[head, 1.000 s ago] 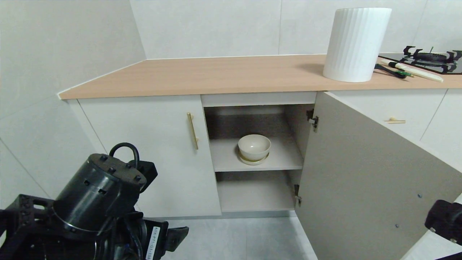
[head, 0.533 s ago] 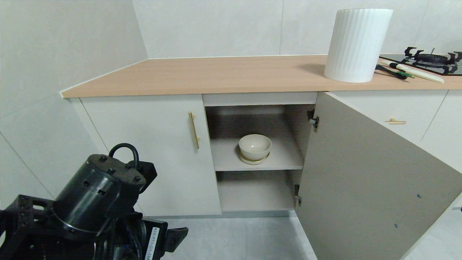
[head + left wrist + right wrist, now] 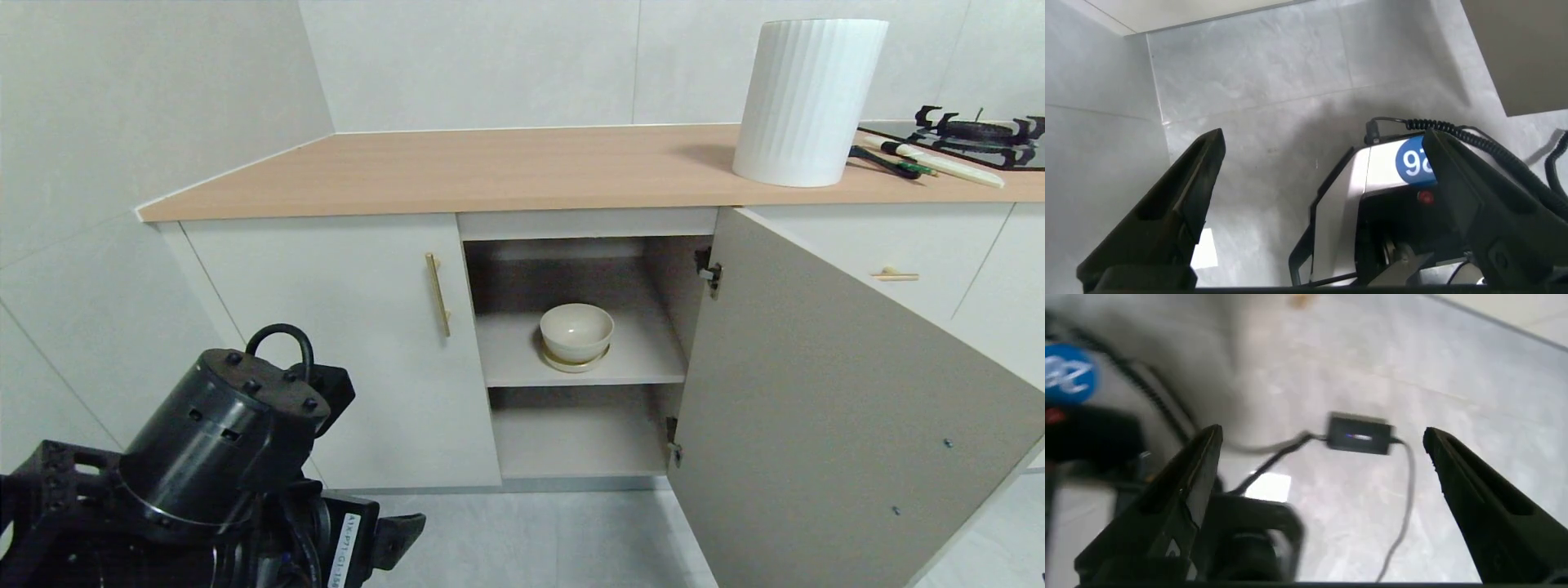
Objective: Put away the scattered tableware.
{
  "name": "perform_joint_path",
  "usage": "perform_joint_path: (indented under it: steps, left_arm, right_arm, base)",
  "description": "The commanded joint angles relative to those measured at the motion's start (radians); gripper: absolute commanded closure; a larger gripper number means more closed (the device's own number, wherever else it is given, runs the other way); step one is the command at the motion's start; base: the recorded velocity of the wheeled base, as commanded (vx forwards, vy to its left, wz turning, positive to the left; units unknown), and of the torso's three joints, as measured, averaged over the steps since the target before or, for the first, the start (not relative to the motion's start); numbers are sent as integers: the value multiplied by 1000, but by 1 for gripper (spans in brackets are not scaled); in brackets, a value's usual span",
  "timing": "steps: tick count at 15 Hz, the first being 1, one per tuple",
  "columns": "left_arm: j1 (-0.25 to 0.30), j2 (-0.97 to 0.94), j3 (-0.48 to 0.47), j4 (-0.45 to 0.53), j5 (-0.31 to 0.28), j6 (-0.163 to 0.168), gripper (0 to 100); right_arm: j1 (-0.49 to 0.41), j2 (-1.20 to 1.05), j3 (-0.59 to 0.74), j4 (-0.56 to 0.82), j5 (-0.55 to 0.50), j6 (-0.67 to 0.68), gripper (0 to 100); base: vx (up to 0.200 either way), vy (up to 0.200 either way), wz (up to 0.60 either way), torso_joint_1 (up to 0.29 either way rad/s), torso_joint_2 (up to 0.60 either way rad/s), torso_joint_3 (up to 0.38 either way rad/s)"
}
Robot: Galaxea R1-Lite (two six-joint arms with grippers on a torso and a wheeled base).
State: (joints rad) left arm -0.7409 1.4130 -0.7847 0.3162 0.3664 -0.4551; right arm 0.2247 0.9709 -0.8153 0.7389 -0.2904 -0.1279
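A cream bowl (image 3: 576, 329) sits on a small plate (image 3: 573, 363) on the middle shelf of the open cabinet (image 3: 653, 359). My left arm (image 3: 220, 441) hangs low at the front left, well short of the cabinet. In the left wrist view my left gripper (image 3: 1323, 143) is open, with grey floor tiles and part of my own base between its fingers. My right gripper (image 3: 1323, 437) is also open and points down at the floor, nothing held.
The cabinet door (image 3: 816, 392) stands swung out to the right. The left door with a gold handle (image 3: 438, 294) is closed. On the wooden countertop (image 3: 490, 167) stand a white ribbed canister (image 3: 808, 98), some utensils (image 3: 931, 159) and a stove (image 3: 976, 131). A cable and black box (image 3: 1360, 433) lie on the floor.
The right arm, at the lower right edge one second ago, has dropped out of the head view. The camera shifted slightly. Bowl, plate and left arm stay put.
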Motion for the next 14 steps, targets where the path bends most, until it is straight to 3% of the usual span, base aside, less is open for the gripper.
perform_joint_path:
  steps: [1, 4, 7, 9, 14]
  left_arm:
    - [0, 1, 2, 0, 0, 0, 0]
    - [0, 0, 2, 0, 0, 1, 0]
    - [-2, 0, 4, 0, 0, 1, 0]
    - [-2, 1, 4, 0, 0, 1, 0]
    - [-2, 1, 4, 0, 0, 0, 0]
  right_arm:
    - [-61, -29, -19, -1, 2, -9, 0]
    - [-102, 12, -18, -19, 1, -9, 0]
    - [-249, 154, -2, -127, 4, -10, 0]
    - [-300, 229, 13, -214, 7, -9, 0]
    - [-343, 305, 13, -317, 106, -1, 0]
  base:
    - [0, 0, 0, 0, 0, 0]
    - [0, 0, 0, 0, 0, 0]
    - [0, 0, 0, 0, 0, 0]
    - [0, 0, 0, 0, 0, 0]
    - [0, 0, 0, 0, 0, 0]
